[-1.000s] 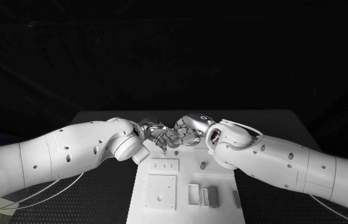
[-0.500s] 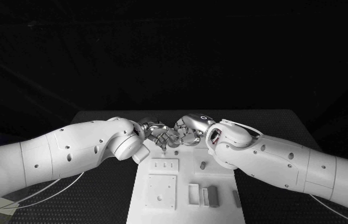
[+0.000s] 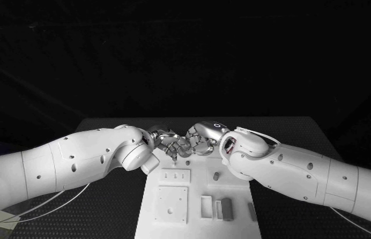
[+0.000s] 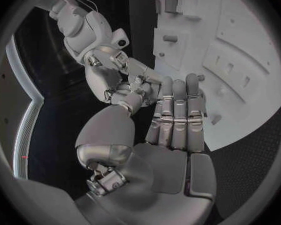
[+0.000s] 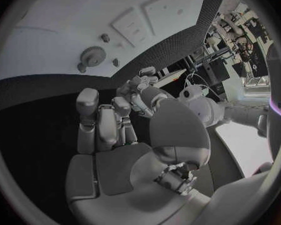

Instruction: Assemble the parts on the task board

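The white task board (image 3: pixel 193 199) lies in the middle of the table. My left hand (image 3: pixel 171 142) and right hand (image 3: pixel 202 138) meet fingertip to fingertip above its far end. In the left wrist view the left hand (image 4: pixel 175 117) keeps its fingers straight and together, and its thumb reaches to the right hand's fingers (image 4: pixel 137 75). In the right wrist view the right hand (image 5: pixel 106 122) faces the left hand's fingers (image 5: pixel 137 85). Whether a part sits between them is hidden. Grey parts (image 3: pixel 225 209) lie on the board's near half, and a gear (image 5: pixel 92 55) lies near its far end.
Recessed square plates (image 3: pixel 171 204) take up the board's left side. Small pegs (image 4: pixel 201 77) stand near the hands. Both white forearms (image 3: pixel 85 161) cross the table's left and right sides. Black table (image 3: pixel 294 126) surrounds the board.
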Controlling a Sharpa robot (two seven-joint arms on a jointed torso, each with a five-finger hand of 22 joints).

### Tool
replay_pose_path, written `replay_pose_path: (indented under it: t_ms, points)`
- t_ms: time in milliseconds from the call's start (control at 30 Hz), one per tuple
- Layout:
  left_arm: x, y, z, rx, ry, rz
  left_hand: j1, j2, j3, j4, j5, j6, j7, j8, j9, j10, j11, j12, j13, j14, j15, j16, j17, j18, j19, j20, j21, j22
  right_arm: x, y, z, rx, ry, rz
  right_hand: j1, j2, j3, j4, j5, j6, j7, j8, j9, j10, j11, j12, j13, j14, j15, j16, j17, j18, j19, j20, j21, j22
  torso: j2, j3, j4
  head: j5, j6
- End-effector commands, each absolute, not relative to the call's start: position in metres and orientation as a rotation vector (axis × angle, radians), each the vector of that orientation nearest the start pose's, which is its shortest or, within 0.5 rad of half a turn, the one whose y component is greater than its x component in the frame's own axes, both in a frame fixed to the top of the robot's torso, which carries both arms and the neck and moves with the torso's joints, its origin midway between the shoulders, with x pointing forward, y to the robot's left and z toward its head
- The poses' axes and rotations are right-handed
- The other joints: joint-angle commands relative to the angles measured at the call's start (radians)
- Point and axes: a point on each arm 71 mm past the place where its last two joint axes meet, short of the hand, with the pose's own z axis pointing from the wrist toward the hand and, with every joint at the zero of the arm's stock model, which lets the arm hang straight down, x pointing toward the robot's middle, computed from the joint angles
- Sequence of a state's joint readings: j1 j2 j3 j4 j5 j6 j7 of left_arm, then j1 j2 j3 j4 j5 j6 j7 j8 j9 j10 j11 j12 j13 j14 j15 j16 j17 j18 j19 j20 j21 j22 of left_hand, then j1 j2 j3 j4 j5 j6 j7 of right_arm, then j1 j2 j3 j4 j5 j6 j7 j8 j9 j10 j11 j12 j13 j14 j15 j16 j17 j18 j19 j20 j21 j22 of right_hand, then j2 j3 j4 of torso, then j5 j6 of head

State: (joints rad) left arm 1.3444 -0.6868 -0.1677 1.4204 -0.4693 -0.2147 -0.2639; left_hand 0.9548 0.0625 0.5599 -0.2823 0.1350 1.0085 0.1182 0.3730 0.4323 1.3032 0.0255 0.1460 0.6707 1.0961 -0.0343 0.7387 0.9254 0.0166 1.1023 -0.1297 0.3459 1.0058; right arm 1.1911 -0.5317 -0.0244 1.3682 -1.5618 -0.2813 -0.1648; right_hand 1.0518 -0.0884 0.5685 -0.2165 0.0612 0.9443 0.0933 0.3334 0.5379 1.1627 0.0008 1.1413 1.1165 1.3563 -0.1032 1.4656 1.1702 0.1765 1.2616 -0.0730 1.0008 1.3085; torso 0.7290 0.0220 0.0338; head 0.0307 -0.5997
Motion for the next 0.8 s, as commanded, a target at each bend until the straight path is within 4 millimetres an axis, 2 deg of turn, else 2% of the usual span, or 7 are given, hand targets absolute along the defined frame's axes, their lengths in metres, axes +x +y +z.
replay_pose_path:
  t_ms: [33, 233, 467, 800]
  points:
    - [0.508, 0.161, -0.193, -0.742, 2.082, -0.945, -0.017, 0.001, 0.008, -0.001, 0.035, 0.028, -0.017, 0.009, 0.021, 0.016, -0.003, 0.007, 0.007, 0.015, -0.004, 0.018, 0.004, 0.014, 0.014, -0.004, 0.01, 0.01, 0.499, -0.08, -0.19, -0.315, 1.649, 0.712, -0.005, 0.0, 0.0, 0.007, 0.001, 0.012, 0.014, -0.003, 0.001, 0.0, -0.005, 0.001, -0.001, -0.001, -0.008, 0.0, -0.002, 0.085, 0.0, -0.005, -0.002, 0.013, 0.0, -0.0004, 0.0009, 0.0, -0.001]
    - [0.508, 0.162, -0.193, -0.744, 2.08, -0.943, -0.021, 0.003, 0.011, -0.002, 0.043, 0.033, -0.02, 0.011, 0.025, 0.018, -0.006, 0.012, 0.011, 0.015, -0.007, 0.027, 0.005, 0.013, 0.016, -0.007, 0.013, 0.018, 0.499, -0.081, -0.19, -0.314, 1.654, 0.71, -0.01, -0.015, -0.002, 0.01, 0.002, -0.001, 0.018, -0.012, 0.0, -0.003, -0.002, -0.002, -0.003, -0.003, -0.005, -0.004, -0.008, 0.085, -0.001, -0.005, -0.006, 0.012, 0.0, -0.0004, 0.0, 0.0, -0.001]
    - [0.509, 0.163, -0.193, -0.749, 2.077, -0.938, -0.023, 0.003, 0.012, -0.003, 0.045, 0.036, -0.021, 0.012, 0.028, 0.02, -0.007, 0.015, 0.014, 0.015, -0.008, 0.032, 0.005, 0.013, 0.017, -0.009, 0.015, 0.022, 0.499, -0.085, -0.19, -0.301, 1.654, 0.725, -0.017, -0.04, -0.002, 0.021, 0.002, -0.034, 0.029, -0.035, -0.005, -0.013, 0.008, -0.008, -0.004, -0.013, 0.005, -0.011, -0.021, 0.085, -0.004, -0.005, -0.013, 0.011, 0.0, -0.0001, 0.0011, -0.002, -0.002]
    - [0.509, 0.167, -0.194, -0.741, 2.091, -0.918, -0.032, 0.001, 0.017, -0.003, 0.067, 0.05, -0.028, 0.017, 0.039, 0.033, -0.014, 0.028, 0.024, 0.02, -0.014, 0.052, 0.004, 0.013, 0.026, -0.015, 0.022, 0.039, 0.507, -0.109, -0.188, -0.226, 1.597, 0.697, -0.024, -0.078, 0.006, 0.052, 0.002, -0.062, 0.042, -0.055, -0.011, -0.025, 0.02, -0.013, -0.007, -0.026, 0.016, -0.02, -0.039, 0.085, -0.004, -0.007, -0.022, 0.01, -0.001, 0.0013, -0.0004, 0.001, -0.003]
